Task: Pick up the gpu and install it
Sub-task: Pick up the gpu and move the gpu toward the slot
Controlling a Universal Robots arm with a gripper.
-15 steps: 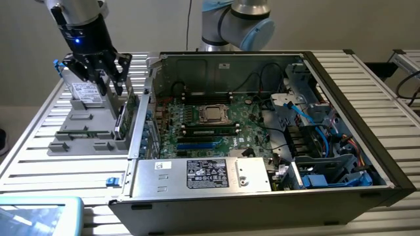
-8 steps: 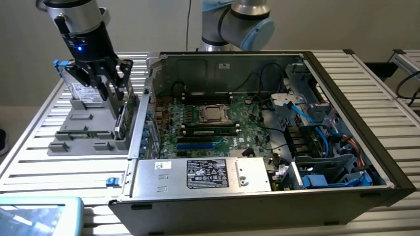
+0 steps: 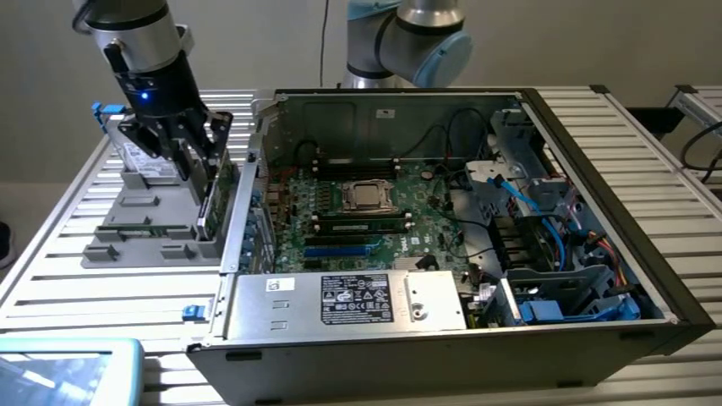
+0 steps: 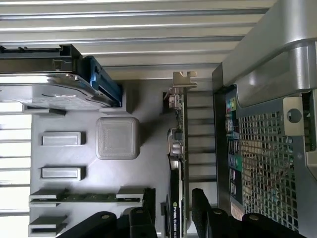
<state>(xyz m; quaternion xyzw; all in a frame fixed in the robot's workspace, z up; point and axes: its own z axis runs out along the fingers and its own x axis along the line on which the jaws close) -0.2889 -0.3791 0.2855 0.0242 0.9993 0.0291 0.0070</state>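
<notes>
**Grey tray, black card: gripper (image 3: pixel 189 156) poised over the gpu (image 3: pixel 215 203)**

Exterior view: from where I stand, the arm hangs above the tray (image 3: pixel 135 228) on the slatted desk (image 3: pixel 68 288), just to the exterior view's left of the open case (image 3: pixel 451 364). The gpu stands on its long edge in the tray slot nearest the case. Its long axis runs alongside the case wall. The gripper sits right over the card's upper edge, so the card lies straight below it and the fingers point down either side of it.

Wrist view: looking down the gripper (image 4: pixel 173 198), the gpu (image 4: pixel 177 148) shows edge-on as a thin strip running away between the two fingers (image 4: pixel 203 208). Its metal bracket (image 4: pixel 183 79) is at the far end. The jaws are spread wide, one finger on each face of the card. A gap shows on both sides, so to my eye nothing is pinched yet. The drive (image 4: pixel 54 87) with blue tabs and a memory stick (image 4: pixel 84 197) sit in other slots of the tray, well apart from the card. The case (image 4: pixel 267 148) is just beside it.
</notes>
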